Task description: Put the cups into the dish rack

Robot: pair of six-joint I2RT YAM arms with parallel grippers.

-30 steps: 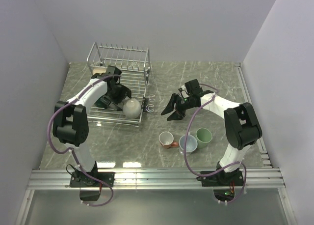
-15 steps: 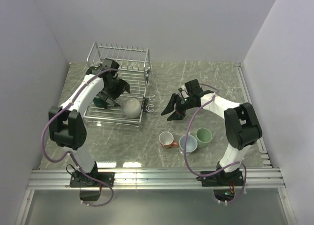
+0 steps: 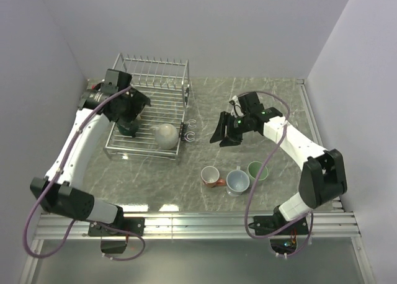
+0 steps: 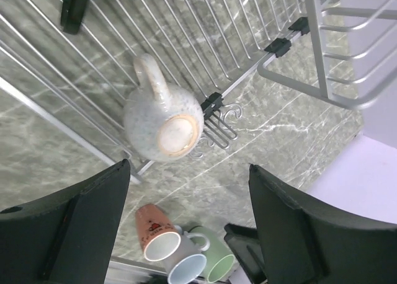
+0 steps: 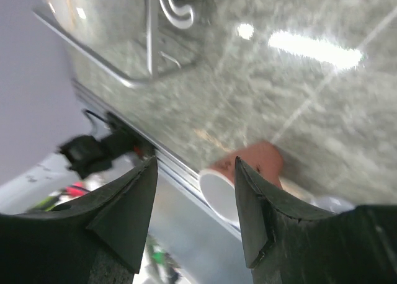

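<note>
Left hand [image 4: 189, 172] risen off dish rack [image 3: 158, 104], wide, empty, cream mug [image 4: 162, 119] below, right hand [image 3: 221, 139] half open

Left arm [image 3: 71, 150] and right arm [image 3: 296, 144]: white link shells, black joint housings, black base mounts [image 3: 124, 226] at near counter edge. Left claw [image 4: 189, 169] and right claw [image 3: 223, 136]: matte black, two wedge-shaped fingers each. Loose purple cable [image 3: 246, 204] loops along each arm. Small green light [image 3: 239, 117] on right wrist.

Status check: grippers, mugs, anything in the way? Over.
Left gripper open, empty, above rack; right gripper open, empty, above table. In rack: cream mug, dark green mug. On table: red-brown mug, blue-grey mug, pale green mug. Nothing blocking them.
</note>
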